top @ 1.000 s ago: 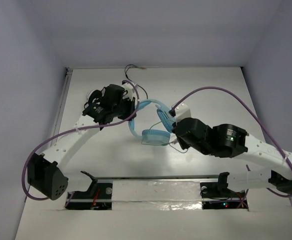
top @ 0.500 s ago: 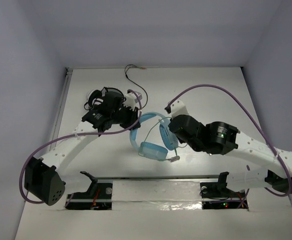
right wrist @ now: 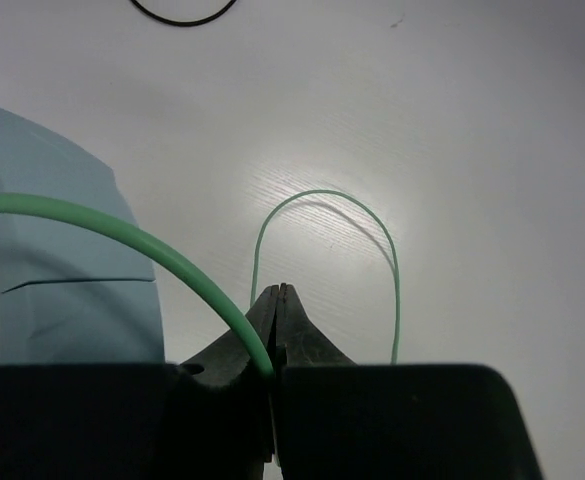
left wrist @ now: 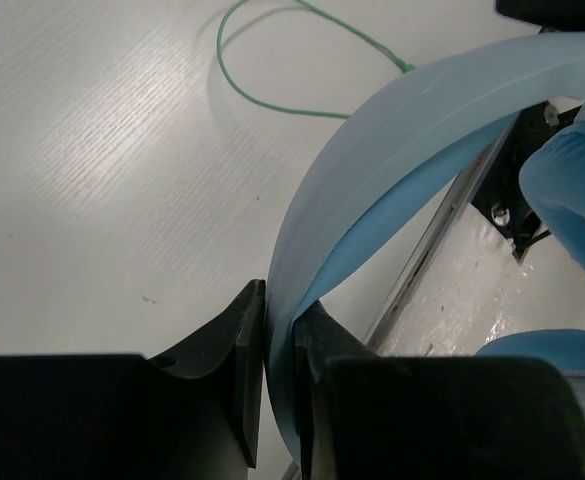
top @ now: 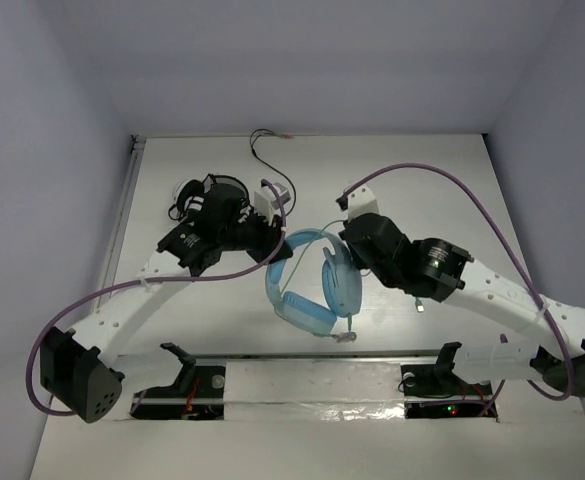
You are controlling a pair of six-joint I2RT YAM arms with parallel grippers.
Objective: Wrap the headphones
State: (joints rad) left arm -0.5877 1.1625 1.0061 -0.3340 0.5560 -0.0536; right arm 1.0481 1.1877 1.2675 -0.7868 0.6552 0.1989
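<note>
The light blue headphones point(top: 317, 285) sit mid-table, cups toward the near rail, headband arching up to the left. My left gripper point(top: 272, 238) is shut on the blue headband point(left wrist: 372, 170), which runs up and right out of the jaws in the left wrist view. My right gripper point(top: 347, 238) is shut on the thin pale green cable point(right wrist: 122, 235); the cable leaves the jaws to the left and another loop point(right wrist: 322, 200) of it lies on the table ahead. The headband also shows at left in the right wrist view point(right wrist: 62, 270). The cable plug point(top: 349, 338) lies by the near cup.
Smaller black-and-white headphones point(top: 197, 195) lie behind the left wrist, their black cable point(top: 269, 150) trailing to the back of the table. A metal rail point(top: 312, 353) crosses near the arm bases. White walls enclose left, right and back.
The left gripper moved slightly toward the near rail, turning the headphones so the cups hang nearer the rail. The right arm moved back and away from the cups, drawing the cable.
</note>
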